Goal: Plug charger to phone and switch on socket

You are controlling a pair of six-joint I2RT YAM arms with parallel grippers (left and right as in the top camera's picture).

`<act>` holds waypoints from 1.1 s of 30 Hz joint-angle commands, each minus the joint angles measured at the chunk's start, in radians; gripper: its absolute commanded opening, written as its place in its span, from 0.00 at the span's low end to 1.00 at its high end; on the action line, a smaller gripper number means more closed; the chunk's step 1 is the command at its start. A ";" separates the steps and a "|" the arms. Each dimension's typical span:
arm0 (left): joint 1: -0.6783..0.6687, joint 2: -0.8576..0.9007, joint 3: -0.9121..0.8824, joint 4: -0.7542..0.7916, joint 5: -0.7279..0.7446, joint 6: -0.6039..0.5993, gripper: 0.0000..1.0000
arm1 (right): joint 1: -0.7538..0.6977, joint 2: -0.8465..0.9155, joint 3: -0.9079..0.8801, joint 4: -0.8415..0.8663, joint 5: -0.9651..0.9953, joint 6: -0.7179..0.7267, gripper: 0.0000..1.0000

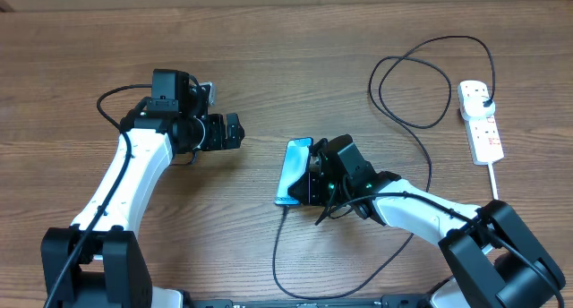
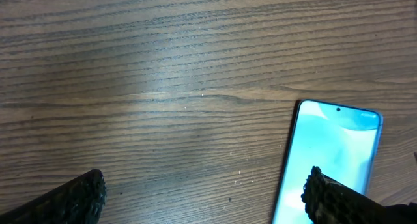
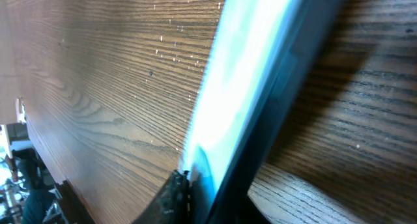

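The phone [image 1: 294, 169] is tipped up on its long edge near the table's middle, its light blue screen facing left. My right gripper [image 1: 311, 178] is shut on it from the right. In the right wrist view one finger [image 3: 172, 195] presses the phone's screen [image 3: 241, 74]; the other is hidden behind it. The charger [image 1: 421, 124], a thin black cable, runs from its plug [image 1: 484, 100] in the socket [image 1: 481, 122], loops left, passes under my right arm and reaches the phone's near end [image 1: 283, 206]. My left gripper [image 1: 238, 131] hangs open left of the phone [image 2: 332, 152], holding nothing.
The socket's white cord [image 1: 493, 178] trails toward the front right. The cable's slack makes a wide loop [image 1: 358, 288] near the front edge. Bare wood lies between the two arms and along the far side.
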 commanded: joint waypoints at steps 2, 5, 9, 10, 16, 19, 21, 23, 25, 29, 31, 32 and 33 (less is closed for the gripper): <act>0.003 -0.024 0.020 0.000 -0.011 -0.002 1.00 | 0.006 -0.003 0.015 0.008 0.018 -0.011 0.21; 0.003 -0.024 0.020 0.000 -0.011 -0.002 0.99 | 0.006 -0.003 0.015 0.008 0.018 -0.011 0.22; 0.003 -0.024 0.020 0.000 -0.011 -0.002 0.99 | 0.006 -0.003 0.015 0.008 0.022 -0.011 0.22; 0.003 -0.024 0.020 0.000 -0.011 -0.002 1.00 | 0.006 -0.003 0.015 0.008 0.024 -0.011 0.22; 0.003 -0.024 0.020 0.000 -0.011 -0.002 0.99 | 0.006 -0.003 0.015 0.008 0.029 -0.011 0.23; 0.003 -0.024 0.020 0.000 -0.011 -0.002 0.99 | 0.006 -0.003 0.015 0.008 0.068 -0.010 0.27; 0.003 -0.024 0.020 0.000 -0.011 -0.002 0.99 | 0.005 -0.003 0.015 0.009 0.124 0.000 0.27; 0.003 -0.024 0.020 0.000 -0.011 -0.002 1.00 | 0.005 -0.003 0.015 0.012 0.196 0.002 0.26; 0.003 -0.024 0.020 0.000 -0.011 -0.002 1.00 | 0.005 -0.003 0.015 0.013 0.263 0.002 0.25; 0.003 -0.024 0.020 0.000 -0.011 -0.002 1.00 | 0.005 -0.003 0.015 0.013 0.372 0.052 0.04; 0.003 -0.024 0.020 0.000 -0.011 -0.002 1.00 | 0.005 -0.003 0.015 0.018 0.396 0.054 0.04; 0.003 -0.024 0.020 0.000 -0.011 -0.002 1.00 | 0.005 -0.003 0.015 0.026 0.398 0.055 0.04; 0.003 -0.024 0.020 0.000 -0.011 -0.002 0.99 | 0.005 -0.003 0.015 0.034 0.398 0.054 0.04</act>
